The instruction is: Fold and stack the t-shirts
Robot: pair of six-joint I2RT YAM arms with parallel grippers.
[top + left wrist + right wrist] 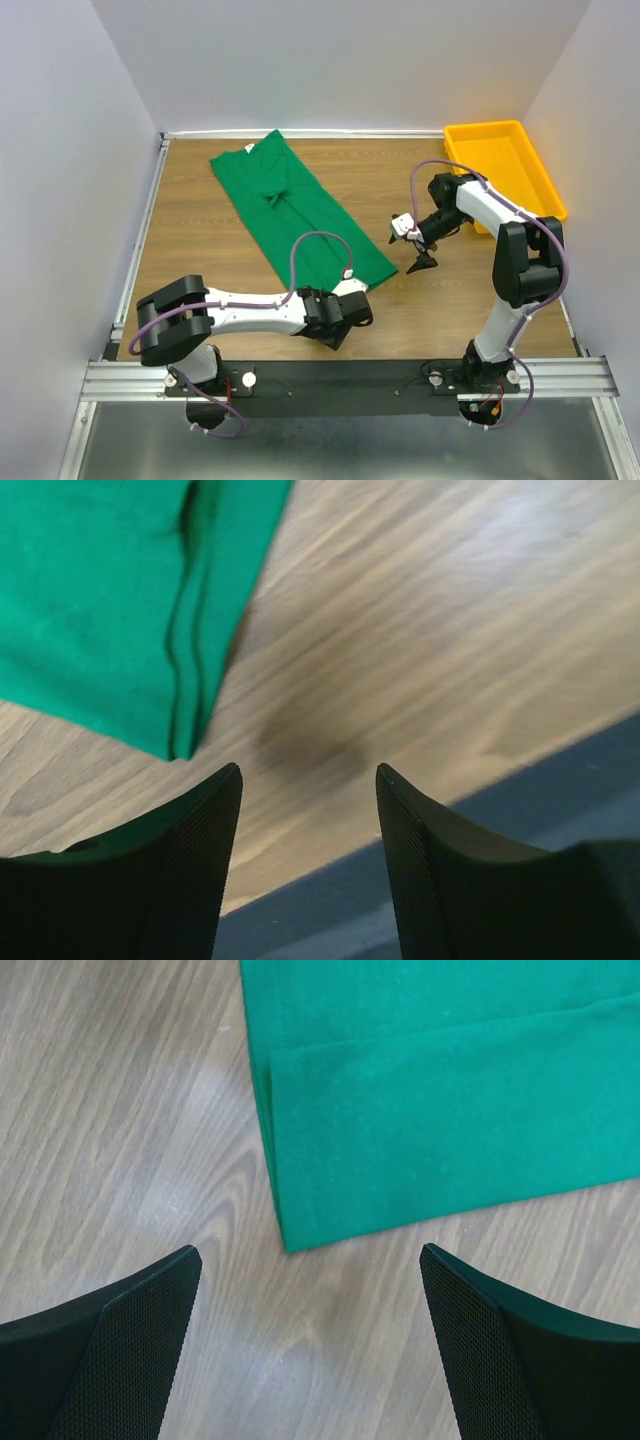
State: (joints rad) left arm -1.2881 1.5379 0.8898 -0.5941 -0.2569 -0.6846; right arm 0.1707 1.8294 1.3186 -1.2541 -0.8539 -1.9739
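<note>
The left gripper [308,770] is standing partly open, a moderate gap between its fingers [190,870] and nothing in it. It is hovering over bare wood just short of the t-shirt's [100,600] near corner, without touching the cloth. In the overhead view this gripper [335,336] is sitting just below the near end of the shirt, and the black rail [560,780] is running behind it, on the side away from the shirt.

The right gripper [309,1252] is spread wide and is holding nothing. It is pointing at the shirt's [430,1110] hem corner from just off the cloth. From above, it [420,263] is hanging just right of the shirt's near end.

The green t-shirt [300,215] is lying flat on the wooden table [450,310], folded into a long strip and running diagonally from far left to near right. The yellow tray [485,127] is sitting well to its right.
</note>
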